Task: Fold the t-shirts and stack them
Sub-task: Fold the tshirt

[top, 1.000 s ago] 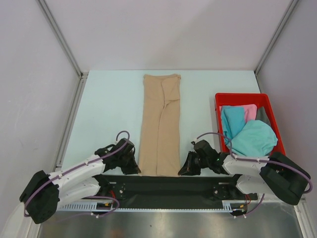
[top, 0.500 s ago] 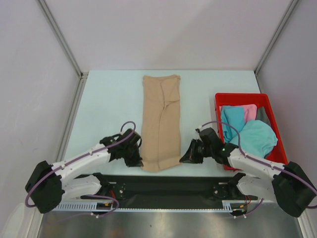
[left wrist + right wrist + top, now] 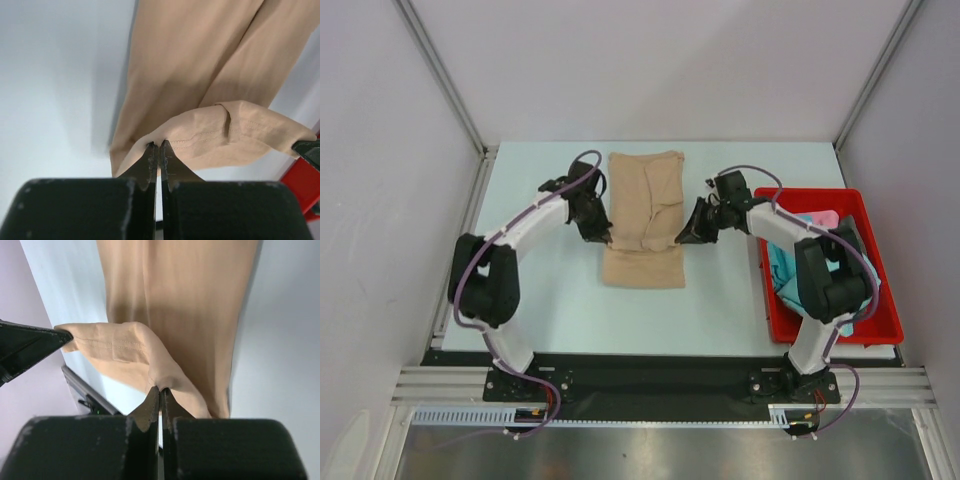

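Tan t-shirt (image 3: 643, 215) now half-folded, hem farther back, pinched by left fingers (image 3: 607, 238) and right fingers (image 3: 683, 237).

Bright, even overhead light, soft shadows beside the tan t-shirt (image 3: 642, 225), near claw bodies perhaps slightly blurred.

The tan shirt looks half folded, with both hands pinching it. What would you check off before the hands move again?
1. The left hand is shut on the lifted hem of the tan shirt: ok.
2. The right hand is shut on the hem's other corner: ok.
3. Both hands sit level with each other across the shirt in the top view: ok.
4. The lifted hem has reached the shirt's far end: not ok, it hangs about midway.
5. The cloth under the fold lies flat on the table: ok, apart from a few soft creases.
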Controlling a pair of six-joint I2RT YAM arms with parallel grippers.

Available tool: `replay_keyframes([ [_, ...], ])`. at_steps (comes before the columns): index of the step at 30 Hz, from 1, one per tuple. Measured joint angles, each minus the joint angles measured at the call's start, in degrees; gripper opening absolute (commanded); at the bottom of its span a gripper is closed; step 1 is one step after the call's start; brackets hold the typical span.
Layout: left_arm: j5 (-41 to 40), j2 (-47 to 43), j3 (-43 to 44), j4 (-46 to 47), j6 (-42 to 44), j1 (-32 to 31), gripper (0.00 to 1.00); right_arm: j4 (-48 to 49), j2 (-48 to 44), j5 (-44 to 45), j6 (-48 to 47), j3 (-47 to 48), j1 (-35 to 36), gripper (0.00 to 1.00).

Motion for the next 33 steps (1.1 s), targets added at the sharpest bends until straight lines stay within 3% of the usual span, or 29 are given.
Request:
replay_keyframes([
  [6,1.5,11.2,12.5,-1.0,4.0,3.6,0.00,-3.1,10.6,-1.7,-2.3,12.6,-2.5,0.00],
  [16,5.7,20.0,21.8,-1.9,6.4,6.1,0.01,-7.4,18.8,-3.4,-3.7,22.3,-5.0,0.00],
  [31,8.0,25.9,27.8,-3.0,7.3,7.3,0.02,-8.3,24.2,-4.3,-3.8,27.8,-6.5,0.00],
  [33,8.2,26.3,27.8,-3.0,7.3,7.6,0.09,-8.3,24.5,-4.4,-3.8,28.1,-6.6,0.04],
])
